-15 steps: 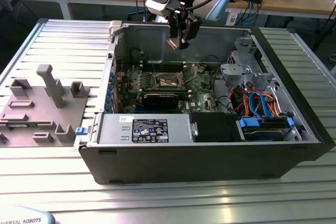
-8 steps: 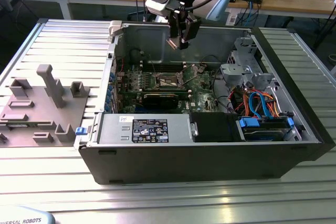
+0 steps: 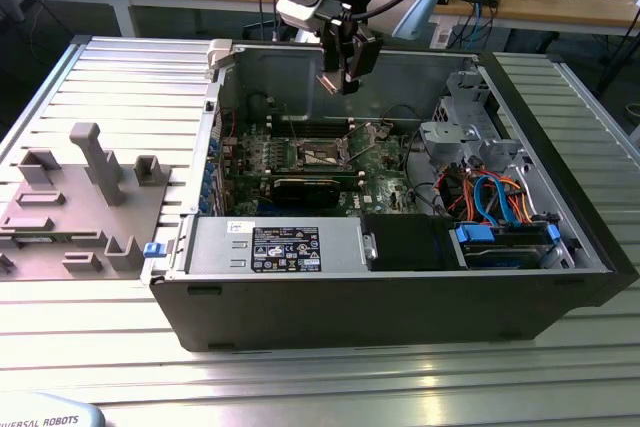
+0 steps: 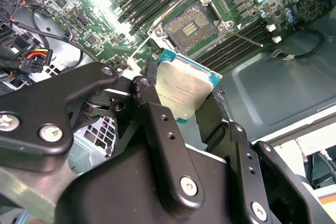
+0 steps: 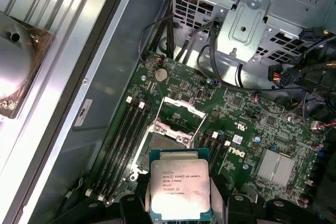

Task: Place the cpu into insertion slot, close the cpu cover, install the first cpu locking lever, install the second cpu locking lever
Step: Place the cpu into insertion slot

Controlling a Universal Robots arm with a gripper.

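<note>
My gripper (image 3: pixel 343 75) hangs above the open computer case, shut on the cpu (image 4: pixel 185 90), a flat square chip with a silver-grey top. In both wrist views the black fingers (image 4: pixel 148 98) clamp two opposite edges of the cpu (image 5: pixel 180 188). Below it on the green board lies the insertion slot (image 4: pixel 195 25), its dark centre bare inside a shiny rim. The cpu cover (image 5: pixel 177 115) stands raised open at the slot's far side. A thin metal locking lever (image 4: pixel 245 37) sticks out beside the slot. In the exterior view the insertion slot (image 3: pixel 326 154) is a little below the gripper.
Memory slots (image 5: pixel 123 140) flank the socket. A metal drive cage (image 3: pixel 462 117) with coloured cables (image 3: pixel 490 197) fills the case on the exterior view's right, and a power supply (image 3: pixel 275 245) sits at its front. A grey fixture (image 3: pixel 75 197) lies on the table at the exterior view's left.
</note>
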